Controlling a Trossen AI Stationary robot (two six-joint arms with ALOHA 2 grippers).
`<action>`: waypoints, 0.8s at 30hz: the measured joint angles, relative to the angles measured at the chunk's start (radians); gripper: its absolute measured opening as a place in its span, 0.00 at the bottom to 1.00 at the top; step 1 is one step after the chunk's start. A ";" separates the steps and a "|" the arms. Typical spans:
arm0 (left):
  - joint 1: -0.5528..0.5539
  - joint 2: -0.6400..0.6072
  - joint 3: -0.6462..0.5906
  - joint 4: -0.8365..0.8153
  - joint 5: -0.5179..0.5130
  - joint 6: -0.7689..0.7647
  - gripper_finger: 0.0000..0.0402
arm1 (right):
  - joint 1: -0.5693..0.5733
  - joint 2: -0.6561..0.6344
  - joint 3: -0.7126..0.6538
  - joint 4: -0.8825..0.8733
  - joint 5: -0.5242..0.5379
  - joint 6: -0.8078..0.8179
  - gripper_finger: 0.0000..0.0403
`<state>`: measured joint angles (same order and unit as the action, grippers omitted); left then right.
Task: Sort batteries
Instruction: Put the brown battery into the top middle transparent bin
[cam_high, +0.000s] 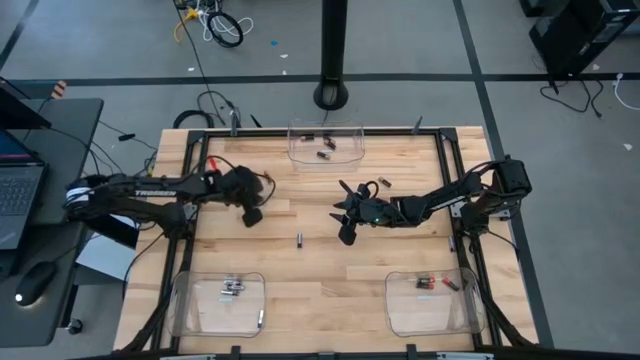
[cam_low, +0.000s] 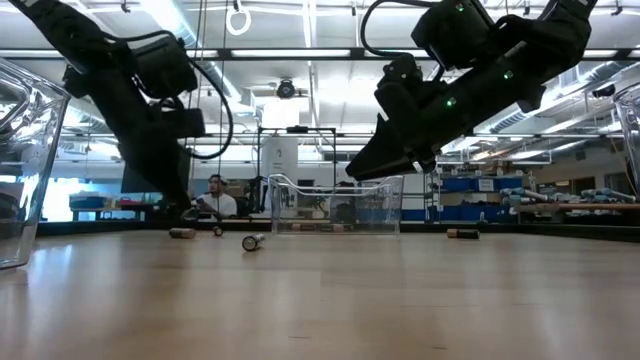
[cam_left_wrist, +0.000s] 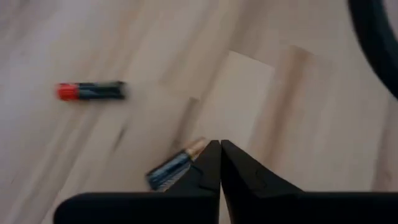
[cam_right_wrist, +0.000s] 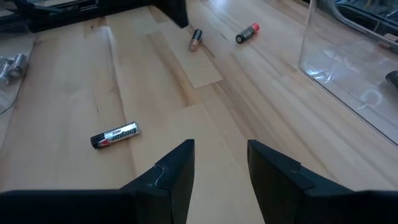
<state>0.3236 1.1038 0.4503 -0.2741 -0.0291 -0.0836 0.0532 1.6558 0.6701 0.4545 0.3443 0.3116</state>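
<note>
The left gripper (cam_left_wrist: 220, 163) is seen clenched, empty, its fingertips raised clear of a battery (cam_left_wrist: 174, 169) on the table's (cam_high: 320, 290) left. The right gripper (cam_right_wrist: 219, 163) is held parted, empty, hovering mid-table off to the side of another battery (cam_right_wrist: 115, 135).

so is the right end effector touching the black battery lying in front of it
Apart. The right wrist view shows the right end effector open and empty, with bare wood between its fingers and the black battery.
</note>
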 joint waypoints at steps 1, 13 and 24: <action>-0.006 0.001 0.000 -0.006 0.011 0.026 0.06 | 0.000 0.000 0.000 0.000 0.000 0.000 0.39; -0.069 0.108 0.000 0.031 -0.103 0.170 0.47 | 0.000 0.000 0.000 0.000 0.000 0.000 0.39; -0.070 0.145 0.000 0.039 -0.190 0.240 0.61 | 0.000 0.000 0.000 0.000 0.000 0.000 0.39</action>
<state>0.2531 1.2486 0.4507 -0.2350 -0.2195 0.1566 0.0532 1.6554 0.6701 0.4548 0.3443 0.3115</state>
